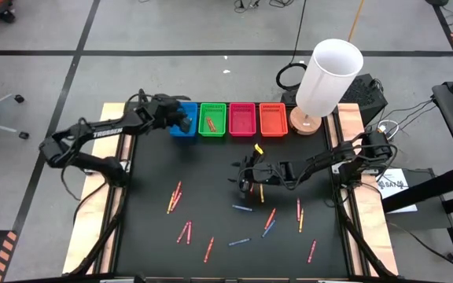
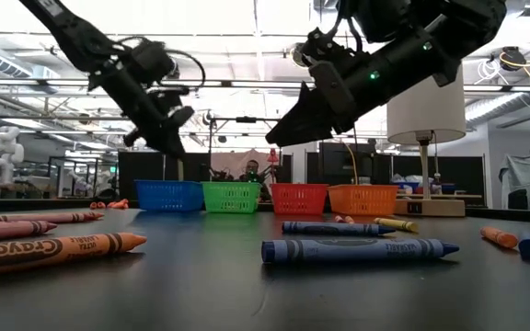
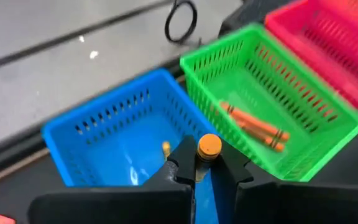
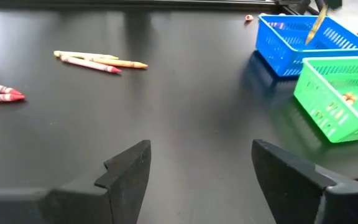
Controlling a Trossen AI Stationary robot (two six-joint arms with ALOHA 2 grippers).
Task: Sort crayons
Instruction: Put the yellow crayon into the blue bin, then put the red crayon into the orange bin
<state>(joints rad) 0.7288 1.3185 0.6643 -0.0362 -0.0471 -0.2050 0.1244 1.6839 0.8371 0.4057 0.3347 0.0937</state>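
Observation:
My left gripper hangs over the blue basket at the mat's far edge, shut on a yellow-orange crayon. The green basket beside it holds orange crayons. My right gripper stands open above the middle of the black mat, nothing between its fingers. Several loose crayons lie flat on the mat: a blue one, red ones and a yellow one. My left gripper pinches the yellow-orange crayon between its two fingers. The crayon's free end sticks out past the fingertips. The fingers slant down from the table's left side. The crayon hangs clear above the blue basket, tilted downward.
A pink basket and an orange basket continue the row to the right. A lamp with a tall white shade stands at the far right corner. More crayons lie near the mat's front.

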